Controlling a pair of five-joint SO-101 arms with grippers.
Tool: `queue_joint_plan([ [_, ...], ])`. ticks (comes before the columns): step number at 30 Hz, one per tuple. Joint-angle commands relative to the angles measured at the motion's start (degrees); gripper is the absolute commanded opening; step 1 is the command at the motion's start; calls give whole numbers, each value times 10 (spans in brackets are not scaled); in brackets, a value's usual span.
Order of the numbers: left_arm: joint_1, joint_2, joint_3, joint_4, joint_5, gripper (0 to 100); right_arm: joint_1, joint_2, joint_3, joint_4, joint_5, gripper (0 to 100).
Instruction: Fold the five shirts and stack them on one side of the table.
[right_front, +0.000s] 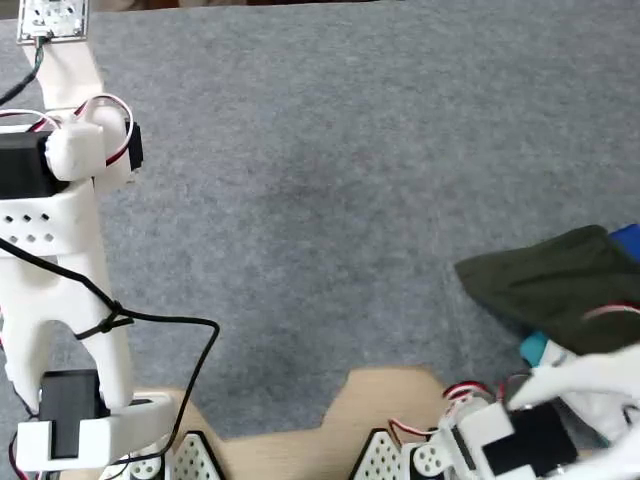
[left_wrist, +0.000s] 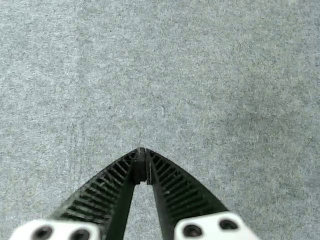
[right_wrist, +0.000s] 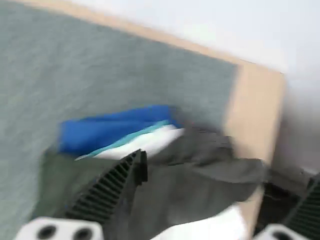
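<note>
1. Left tool (left_wrist: 141, 167): you will find it clenched, its two ribbed halves meeting at the tips with nothing between them. It hangs over bare grey mat (left_wrist: 160, 65).
2. Left arm (right_front: 60, 260): in the high view it stands at the 9 o'clock side of the desk (right_front: 385, 400) and stretches toward 11 o'clock.
3. Right tool (right_wrist: 225, 172): released, with the jaws spread wide. One ribbed finger (right_wrist: 112, 192) stands beside the dark olive shirt (right_wrist: 200, 187) and the other is well apart from it, with the cloth lying between the two. You cannot tell whether either one touches the cloth.
4. Shirts, high view: they lie in one heap at about 4 o'clock on the desk, near the mat's edge. The dark olive shirt (right_front: 555, 285) is on top and rumpled. The blue shirt (right_front: 627, 240) shows at its 1 o'clock and the teal shirt (right_front: 533, 348) at its 7 o'clock.
5. Shirts, right wrist view: the blue shirt (right_wrist: 115, 127), the teal shirt (right_wrist: 132, 141) and a white shirt (right_wrist: 150, 145) lie layered, touching one another, with the olive cloth draped over them.
6. Right arm (right_front: 520, 440): it sits at 5 o'clock and overlaps the near part of the heap.
</note>
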Motion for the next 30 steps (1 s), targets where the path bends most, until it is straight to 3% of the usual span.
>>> queue_joint_plan([
  [1,-4,-19,10,4,1,22,-113,-34,-24,40,1,452],
  [4,-14,-24,38,4,4,22,-192,-35,-24,74,0,360],
  [10,-53,-88,101,4,25,20,-319,-32,-24,107,0,10],
  [15,-84,-186,197,2,23,20,-418,-36,-28,108,5,11],
  [20,-118,-303,338,-6,14,20,-498,-53,-23,185,71,5],
  [25,-162,-436,585,-110,-69,20,-513,-160,74,175,107,5],
  [30,-213,-590,808,-230,-81,20,-509,-314,320,90,158,5],
])
